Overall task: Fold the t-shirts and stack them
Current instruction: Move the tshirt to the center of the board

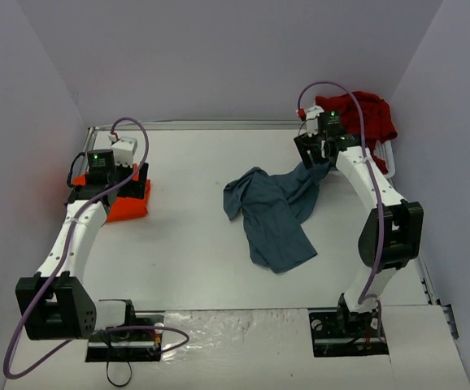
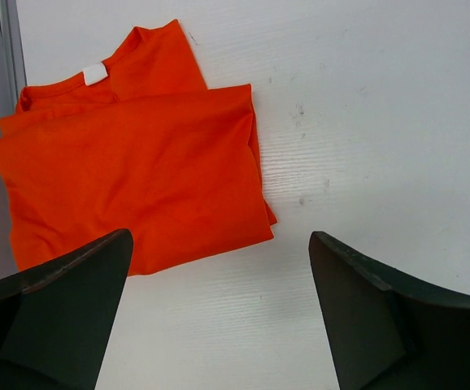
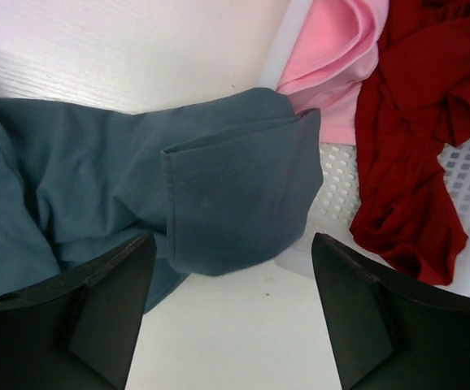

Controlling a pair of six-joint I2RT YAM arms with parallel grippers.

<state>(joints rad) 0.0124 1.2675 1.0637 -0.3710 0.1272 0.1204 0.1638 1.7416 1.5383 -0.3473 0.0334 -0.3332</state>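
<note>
Found bright orange cloth t-shirt (image 2: 137, 179) folded, 9 o'clock | slate blue-grey cloth t-shirt (image 1: 276, 219) crumpled, centre | dark red cloth t-shirt (image 1: 365, 114), pale pink cloth t-shirt (image 3: 332, 49) unfolded, 1 o'clock | left gripper (image 2: 219, 244), right gripper (image 3: 233, 240) released, empty

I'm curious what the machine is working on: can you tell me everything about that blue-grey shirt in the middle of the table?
The blue-grey t-shirt is soft, plain cloth, unfolded and rumpled, lying on the white table right of centre. One short sleeve, with a stitched hem, reaches the white basket and seems to touch the pink shirt. The right pincer hovers open above that sleeve.
</note>
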